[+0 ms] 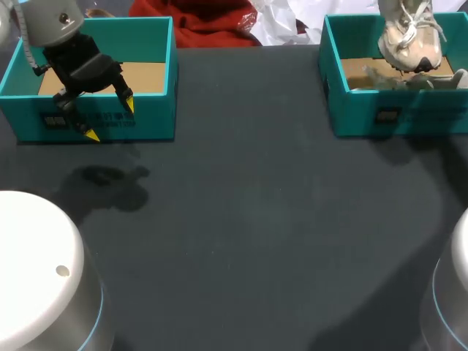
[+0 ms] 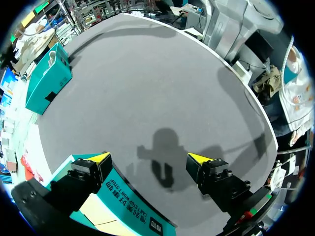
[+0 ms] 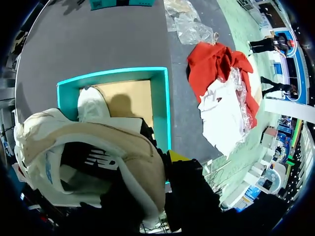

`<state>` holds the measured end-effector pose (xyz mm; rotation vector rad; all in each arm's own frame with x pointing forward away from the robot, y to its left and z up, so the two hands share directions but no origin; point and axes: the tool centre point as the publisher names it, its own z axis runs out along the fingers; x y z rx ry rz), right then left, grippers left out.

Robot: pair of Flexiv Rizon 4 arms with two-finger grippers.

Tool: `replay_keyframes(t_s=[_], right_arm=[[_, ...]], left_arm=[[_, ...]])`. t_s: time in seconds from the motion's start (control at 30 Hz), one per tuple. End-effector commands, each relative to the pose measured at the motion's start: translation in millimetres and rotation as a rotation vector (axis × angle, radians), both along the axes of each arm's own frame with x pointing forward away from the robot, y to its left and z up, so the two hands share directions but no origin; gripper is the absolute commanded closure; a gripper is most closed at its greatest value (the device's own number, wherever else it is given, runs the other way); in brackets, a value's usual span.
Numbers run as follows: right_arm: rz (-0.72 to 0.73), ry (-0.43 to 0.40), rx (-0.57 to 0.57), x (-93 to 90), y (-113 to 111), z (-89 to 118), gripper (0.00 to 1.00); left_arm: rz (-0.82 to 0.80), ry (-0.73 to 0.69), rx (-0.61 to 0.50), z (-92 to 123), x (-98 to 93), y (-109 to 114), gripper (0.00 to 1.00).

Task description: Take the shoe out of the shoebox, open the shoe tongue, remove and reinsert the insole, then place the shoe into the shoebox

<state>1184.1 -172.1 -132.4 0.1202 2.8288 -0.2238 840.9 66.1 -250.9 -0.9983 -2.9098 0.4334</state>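
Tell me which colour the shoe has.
Cream and beige; the shoe shows best in the right wrist view.

The left arm has a silver-grey cylindrical wrist and a ribbed pale cable. The left gripper is black, blocky and screw-studded, with pointed yellow fingertips. White domed housings carry pale-blue rings.

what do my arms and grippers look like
Left gripper: black blocky body, black fingers, yellow tips, grey wrist, ribbed white cable. Right gripper: black, one yellow tip showing. Left base and right base: white, rounded, pale blue rings.
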Motion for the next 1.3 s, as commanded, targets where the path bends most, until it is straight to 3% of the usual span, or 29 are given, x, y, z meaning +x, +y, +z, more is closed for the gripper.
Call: replay_keyframes(t_s=[0.03,0.4,0.67,0.73,0.77,1.2,1.3], right_arm=[[-0.035,0.019,0.023,15.4,-9.8,-4.8,1.00],[-0.425,-0.092,0.139,3.6,-42.2,-23.7,1.00],[-0.703,-0.147,0.152,-12.6,-61.0,-31.8,1.00],[-0.779,-0.107,0.119,-14.5,-60.2,-31.9,1.00],[-0.819,-0.031,0.060,-14.3,-55.8,-31.7,1.00],[-0.819,-0.031,0.060,-14.3,-55.8,-31.7,1.00],[-0.937,-0.072,0.104,-13.1,-74.4,-27.6,1.00]], left_arm=[[-0.001,-0.001,0.002,-0.3,0.0,0.1,0.00],[-0.001,-0.001,0.002,-0.3,0.0,0.1,0.00],[-0.001,-0.001,0.002,-0.3,0.0,0.1,0.00],[-0.001,-0.001,0.002,-0.3,0.0,0.1,0.00],[-0.001,-0.001,0.002,-0.3,0.0,0.1,0.00],[-0.001,-0.001,0.002,-0.3,0.0,0.1,0.00],[-0.001,-0.001,0.002,-0.3,0.0,0.1,0.00]])
